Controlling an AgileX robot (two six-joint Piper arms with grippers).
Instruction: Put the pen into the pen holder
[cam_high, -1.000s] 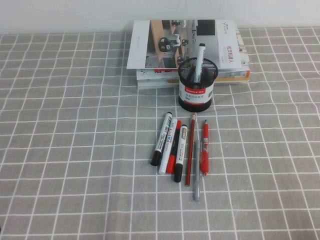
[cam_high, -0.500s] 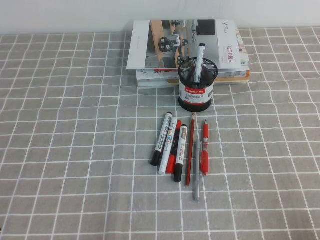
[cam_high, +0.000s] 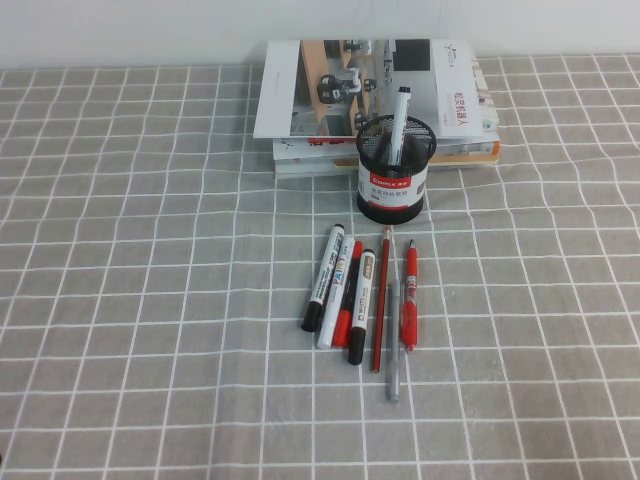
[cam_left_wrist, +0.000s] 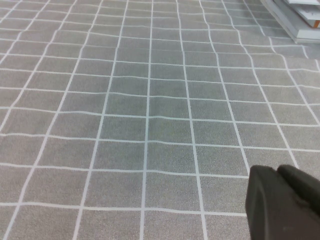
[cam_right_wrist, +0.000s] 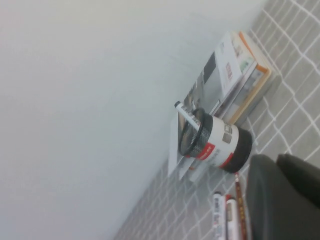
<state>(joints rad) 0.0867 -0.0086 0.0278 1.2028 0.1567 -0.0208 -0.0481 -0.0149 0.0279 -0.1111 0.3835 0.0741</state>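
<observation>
The black mesh pen holder (cam_high: 391, 180) stands in front of the books, with one white marker (cam_high: 398, 120) upright inside it. Several pens lie side by side on the cloth in front of it: a black-capped marker (cam_high: 323, 278), a red marker (cam_high: 349, 295), a red pencil (cam_high: 381, 300), a grey pen (cam_high: 393, 345) and a red pen (cam_high: 409, 297). Neither arm shows in the high view. My left gripper (cam_left_wrist: 277, 172) is shut and empty over bare cloth. My right gripper (cam_right_wrist: 277, 162) is shut and empty, with the holder (cam_right_wrist: 215, 142) and the markers (cam_right_wrist: 222, 217) in its view, apart from them.
A stack of books (cam_high: 375, 100) lies behind the holder against the back wall; it also shows in the right wrist view (cam_right_wrist: 235, 80) and at a corner of the left wrist view (cam_left_wrist: 300, 15). A grey checked tablecloth (cam_high: 150, 300) covers the table.
</observation>
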